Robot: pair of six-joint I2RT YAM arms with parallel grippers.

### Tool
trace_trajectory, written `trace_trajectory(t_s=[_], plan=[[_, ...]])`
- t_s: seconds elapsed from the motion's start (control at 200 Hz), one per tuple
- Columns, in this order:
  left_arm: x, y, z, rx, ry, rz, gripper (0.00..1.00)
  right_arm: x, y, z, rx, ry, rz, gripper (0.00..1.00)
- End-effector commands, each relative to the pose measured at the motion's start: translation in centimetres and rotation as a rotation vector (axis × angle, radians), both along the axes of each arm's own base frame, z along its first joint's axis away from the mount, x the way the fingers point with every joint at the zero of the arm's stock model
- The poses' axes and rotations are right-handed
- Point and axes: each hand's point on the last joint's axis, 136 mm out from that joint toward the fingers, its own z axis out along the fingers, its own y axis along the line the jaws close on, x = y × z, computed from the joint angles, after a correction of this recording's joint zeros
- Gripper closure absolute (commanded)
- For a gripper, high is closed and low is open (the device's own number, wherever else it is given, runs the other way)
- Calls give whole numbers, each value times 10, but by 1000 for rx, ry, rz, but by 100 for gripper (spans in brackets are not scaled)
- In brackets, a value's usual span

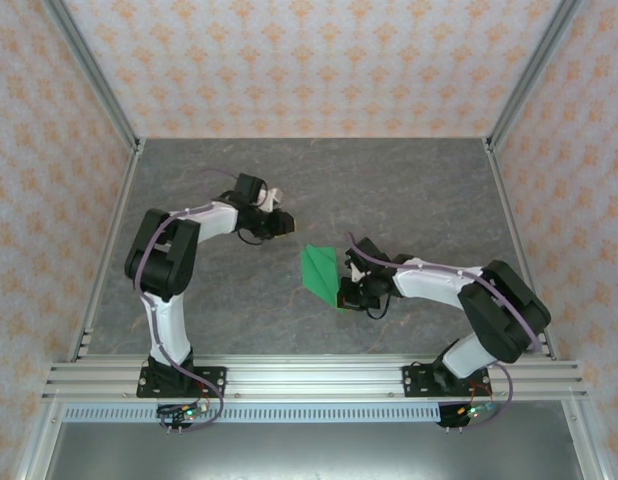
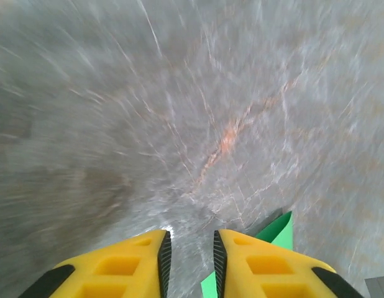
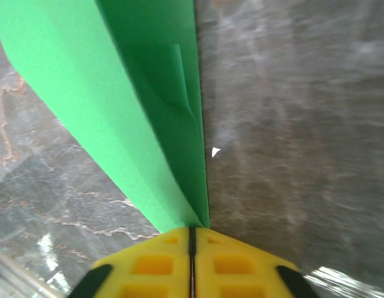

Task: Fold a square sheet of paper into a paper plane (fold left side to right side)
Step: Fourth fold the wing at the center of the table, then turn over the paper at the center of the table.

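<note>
Here the folded green paper (image 1: pixel 321 268) is sitting over the middle of the grey marbled tabletop (image 1: pixel 409 190), a little toward its right half, as a pointed, kite-like shape with its narrow tip aiming at the table's near edge. The right gripper (image 1: pixel 341 292) is pinching that near tip. From the right wrist, the yellow fingers (image 3: pixel 235 264) are pressing flat together at the right gripper (image 3: pixel 192 231) with the paper (image 3: pixel 148 112) clamped in the seam. The sheet is fanning away from the fingers in overlapping layers, with a small loose flap lying along its straight right edge. Whether the far end is touching the table (image 3: pixel 291 93) cannot be told. The left gripper (image 1: pixel 286 224) is hanging over the table's middle, toward the far-left side of the paper and apart from it. In the left wrist view the left gripper (image 2: pixel 189 239) is showing its yellow fingers (image 2: pixel 123 267) standing slightly parted, with a narrow slot of bare, motion-blurred table (image 2: pixel 179 93) between them and nothing held. A corner of the paper (image 2: pixel 276 233) is peeking out beside the right-hand finger.
</note>
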Motion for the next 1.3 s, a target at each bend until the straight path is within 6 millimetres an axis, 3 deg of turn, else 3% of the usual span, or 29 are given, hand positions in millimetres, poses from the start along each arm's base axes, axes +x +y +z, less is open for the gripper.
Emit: trace_trajectory(t_s=[0.0,0.16,0.245,0.325,0.36,0.52,0.691,1.026,1.191,1.291], plan=[[-11,4,36,-6,-83,6,68,2,-25,3,-104,-75,-25,78],[-39,-1,40,-112,-79,69,61,23,-25,42,-56,-253,-56,50],[-56,-16,37,-143,-69,57,60,33,-31,59,-49,-331,-88,38],[-70,-33,34,-149,-64,38,59,40,-35,67,-42,-367,-119,33],[-75,-39,33,-146,-64,31,58,43,-34,80,-10,-406,-135,30],[-81,-59,24,-150,-55,22,57,45,-30,100,62,-461,-151,28],[-79,-76,10,-163,-21,2,57,40,-33,102,84,-468,-159,28],[-72,-98,3,-174,-5,-32,58,32,-38,90,72,-443,-160,27],[-70,-108,-4,-180,5,-47,62,31,-36,93,92,-438,-170,16],[-66,-112,2,-204,-11,-44,68,31,-36,96,118,-433,-189,5]])
